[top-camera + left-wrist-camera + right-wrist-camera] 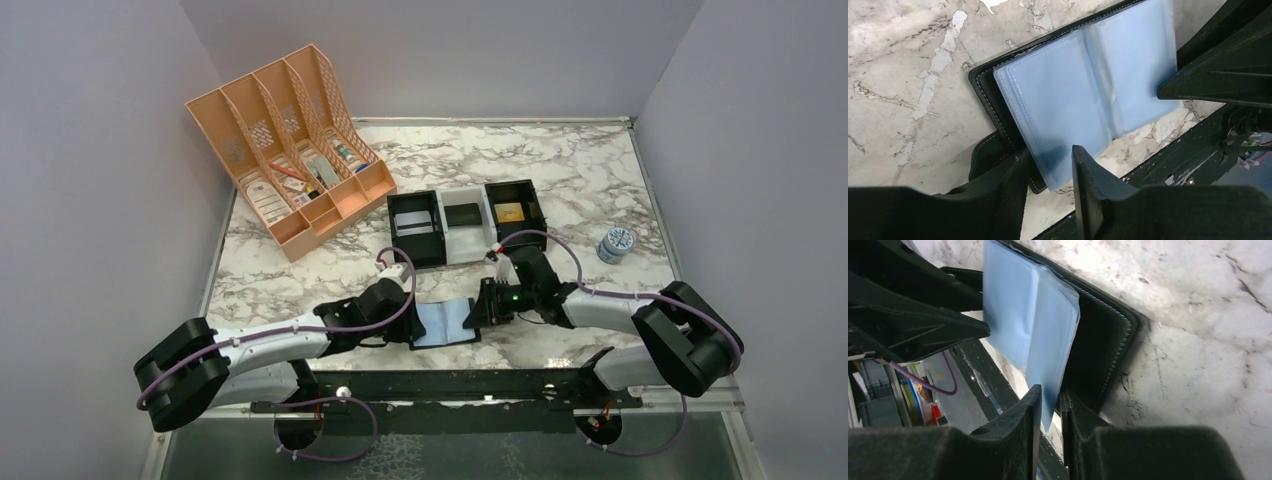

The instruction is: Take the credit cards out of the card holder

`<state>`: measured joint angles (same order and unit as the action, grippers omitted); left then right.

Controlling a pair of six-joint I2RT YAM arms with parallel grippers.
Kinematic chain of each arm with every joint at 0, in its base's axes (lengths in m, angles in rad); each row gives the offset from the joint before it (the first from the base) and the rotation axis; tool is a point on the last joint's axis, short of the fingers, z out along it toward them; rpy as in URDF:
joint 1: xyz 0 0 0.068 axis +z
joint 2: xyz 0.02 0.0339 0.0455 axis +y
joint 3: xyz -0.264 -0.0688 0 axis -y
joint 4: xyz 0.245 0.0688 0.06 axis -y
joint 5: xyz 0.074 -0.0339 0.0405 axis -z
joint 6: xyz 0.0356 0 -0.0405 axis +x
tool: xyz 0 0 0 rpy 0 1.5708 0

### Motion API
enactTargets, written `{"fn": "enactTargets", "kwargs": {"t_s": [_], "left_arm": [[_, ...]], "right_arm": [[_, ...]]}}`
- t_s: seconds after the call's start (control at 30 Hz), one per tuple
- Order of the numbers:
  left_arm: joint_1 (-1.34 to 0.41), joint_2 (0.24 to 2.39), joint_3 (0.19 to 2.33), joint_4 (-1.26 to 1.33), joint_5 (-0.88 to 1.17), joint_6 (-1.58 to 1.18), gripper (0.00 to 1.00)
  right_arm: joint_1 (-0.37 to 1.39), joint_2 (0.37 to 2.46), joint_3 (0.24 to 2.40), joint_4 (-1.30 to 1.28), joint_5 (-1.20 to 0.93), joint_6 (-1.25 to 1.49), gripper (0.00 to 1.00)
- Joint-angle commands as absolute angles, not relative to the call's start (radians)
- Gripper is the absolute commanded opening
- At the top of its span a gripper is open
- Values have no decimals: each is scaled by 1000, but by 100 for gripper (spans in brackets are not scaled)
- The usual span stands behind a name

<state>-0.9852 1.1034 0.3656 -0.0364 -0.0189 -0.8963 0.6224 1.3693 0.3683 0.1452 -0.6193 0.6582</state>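
A small black folding card holder (441, 326) lay spread open on the white, grey-veined marble counter (600, 180), close to its near edge, between the two arms. Its pale blue, translucent plastic leaves (1063, 85) faced up inside the stitched black cover (1100, 340).

The left hand (1050, 166) reached in from the left. Its fingers stood fairly narrow on either side of the near corner of the cover and leaves. A sliver of counter showed inside the gap, so the hand was not clamped.

The right hand (1051, 401) came from the opposite side with its fingers (1028, 410) drawn close together. The lower corner of the blue leaves hung between them. Whether they pinched the leaves could not be told.

In the top view both hands (412, 326) (476, 314) met the card holder at its two ends.

Behind it sat a black-and-white three-compartment tray (466, 247). A dark grey-black flat card (462, 214) lay in its middle bay and a gold-brown flat card (510, 212) in its right bay.

A peach plastic file organiser (345, 205) stood at the far left. A small round tin (617, 244) rested to the right of the tray.
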Motion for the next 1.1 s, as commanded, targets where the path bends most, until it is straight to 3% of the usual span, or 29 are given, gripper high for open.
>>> {"fn": "enactTargets", "kwargs": {"t_s": [0.0, 0.07, 0.1, 0.37, 0.5, 0.8, 1.07], "left_arm": [[-1003, 1101, 345, 23, -56, -926, 36], [-1007, 1105, 344, 36, -52, -924, 31], [-1009, 1108, 347, 37, -53, -922, 30], [-1014, 1146, 365, 37, -64, -911, 19], [-1015, 1177, 378, 38, -69, -907, 17], [-1017, 1131, 346, 99, -110, -985, 45], [-1017, 1081, 230, 232, -158, -1137, 50]], "right_arm": [[624, 1370, 384, 232, -700, 691, 17], [626, 1367, 395, 235, -704, 693, 3], [630, 1362, 411, 203, -676, 680, 1], [765, 1359, 589, -177, -102, 499, 1], [846, 1437, 614, -242, 58, 487, 1], [850, 1421, 526, -74, -208, 618, 1], [850, 1417, 466, 8, -287, 685, 1]]}}
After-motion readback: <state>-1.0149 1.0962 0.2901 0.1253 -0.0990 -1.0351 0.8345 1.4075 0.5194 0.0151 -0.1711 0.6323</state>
